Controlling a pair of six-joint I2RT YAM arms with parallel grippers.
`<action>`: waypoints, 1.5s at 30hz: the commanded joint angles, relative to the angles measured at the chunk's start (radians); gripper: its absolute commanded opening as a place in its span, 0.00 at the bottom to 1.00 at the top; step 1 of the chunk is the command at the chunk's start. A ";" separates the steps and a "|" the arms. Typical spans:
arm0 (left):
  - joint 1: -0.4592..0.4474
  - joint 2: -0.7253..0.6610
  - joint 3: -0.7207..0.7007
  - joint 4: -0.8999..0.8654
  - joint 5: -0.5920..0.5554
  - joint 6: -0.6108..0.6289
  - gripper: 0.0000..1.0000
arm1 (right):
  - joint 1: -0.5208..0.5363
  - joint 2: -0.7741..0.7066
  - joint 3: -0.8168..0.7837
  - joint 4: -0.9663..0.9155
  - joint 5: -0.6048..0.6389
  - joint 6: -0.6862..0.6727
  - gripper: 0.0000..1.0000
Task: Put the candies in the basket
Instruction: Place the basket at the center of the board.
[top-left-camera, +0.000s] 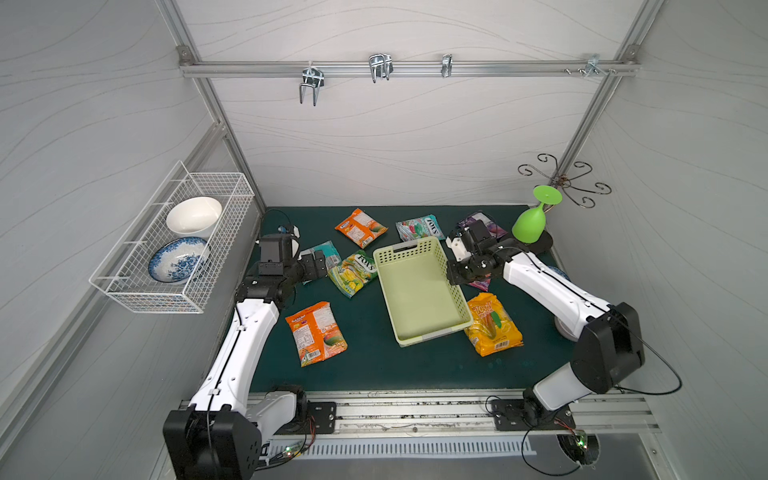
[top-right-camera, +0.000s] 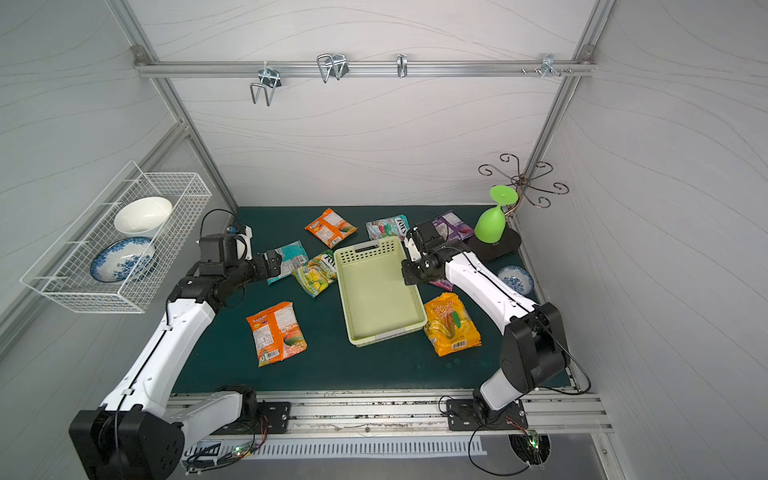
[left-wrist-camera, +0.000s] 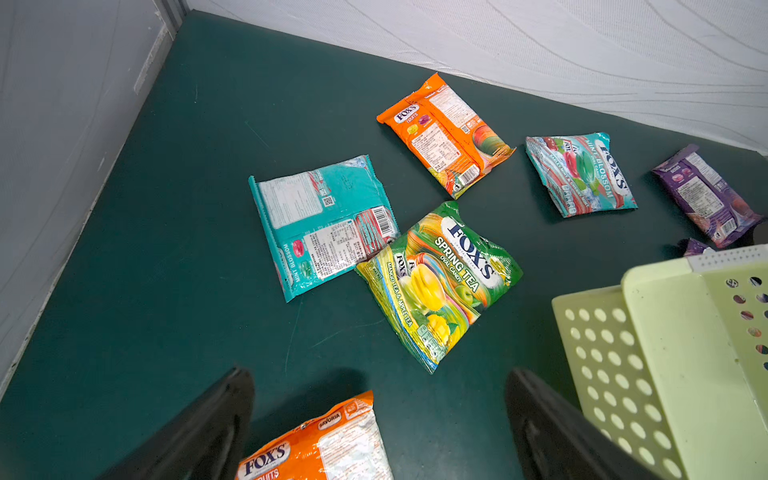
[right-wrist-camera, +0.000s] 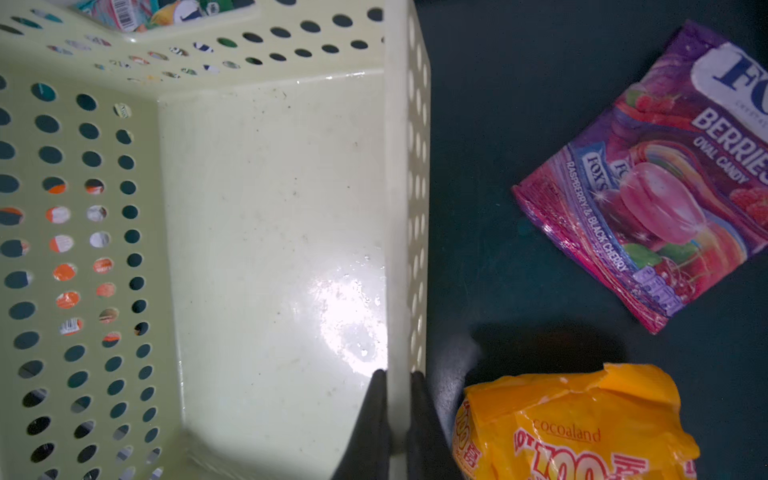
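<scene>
The pale green basket (top-left-camera: 415, 299) lies empty mid-mat. My right gripper (right-wrist-camera: 398, 376) is shut on its right wall (right-wrist-camera: 399, 208), one finger inside and one outside. Beside it lie a yellow-orange bag (top-left-camera: 492, 324) and a purple packet (right-wrist-camera: 648, 208). My left gripper (left-wrist-camera: 380, 382) hangs open over the mat left of the basket, near the teal (left-wrist-camera: 320, 224) and yellow-green (left-wrist-camera: 440, 282) packets, with an orange packet (left-wrist-camera: 320, 444) below it. Farther back lie another orange packet (top-left-camera: 360, 227), a teal-red one (top-left-camera: 419, 227) and a purple one (top-left-camera: 482, 218), partly hidden by the right arm.
A white wire basket (top-left-camera: 174, 237) holding two bowls hangs on the left wall. An upturned green goblet (top-left-camera: 530, 226) stands on a black base at the back right. A small blue-white dish (top-right-camera: 515, 279) lies beside the right arm.
</scene>
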 joint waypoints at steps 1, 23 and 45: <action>-0.001 0.007 0.050 0.022 -0.027 0.010 0.98 | 0.004 -0.023 -0.024 -0.010 0.040 0.133 0.00; -0.018 0.028 0.073 0.007 -0.024 0.009 0.98 | -0.013 0.220 0.026 0.092 0.125 0.206 0.00; -0.015 0.033 0.059 0.014 -0.013 -0.006 0.98 | -0.052 0.222 0.022 0.090 0.108 0.146 0.36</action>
